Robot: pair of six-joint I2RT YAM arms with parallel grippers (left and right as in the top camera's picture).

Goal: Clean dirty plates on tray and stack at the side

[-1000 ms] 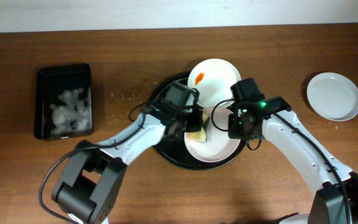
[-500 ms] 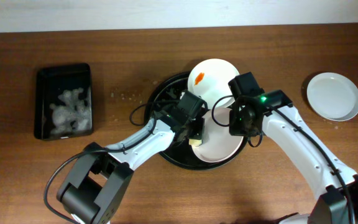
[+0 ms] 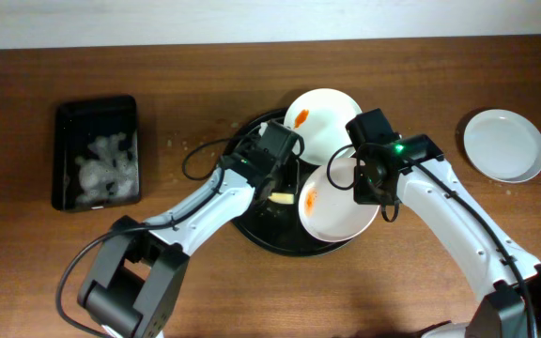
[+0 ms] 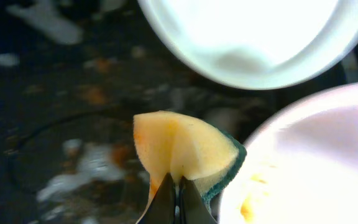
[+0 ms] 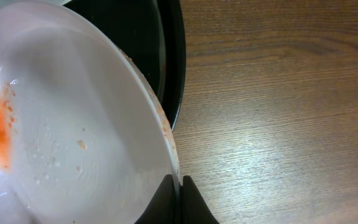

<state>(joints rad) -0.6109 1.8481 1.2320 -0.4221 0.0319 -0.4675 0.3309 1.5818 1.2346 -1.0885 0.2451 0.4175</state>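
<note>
The round black tray (image 3: 256, 221) lies mid-table. My right gripper (image 3: 364, 188) is shut on the rim of a white plate (image 3: 341, 211) with an orange smear, holding it over the tray's right side; the right wrist view shows my jaws (image 5: 179, 193) pinching that plate (image 5: 73, 124). My left gripper (image 3: 283, 185) is shut on a yellow-green sponge (image 3: 281, 198) over the wet tray floor, just left of the held plate. The sponge (image 4: 179, 149) shows folded in the jaws (image 4: 178, 200). A second smeared plate (image 3: 325, 122) rests on the tray's back rim. A third, clean-looking plate (image 3: 503, 144) lies at the right.
A black rectangular tray (image 3: 97, 117) with crumpled whitish material sits at the left. Small crumbs or drops (image 3: 184, 144) dot the wood left of the round tray. Foam streaks (image 4: 92, 168) cover the round tray's floor. Bare wood (image 5: 278, 93) lies right of the tray.
My left gripper has drawn the sponge leftward off the held plate onto the tray floor. The held plate has shifted slightly right, and its orange smear now shows.
</note>
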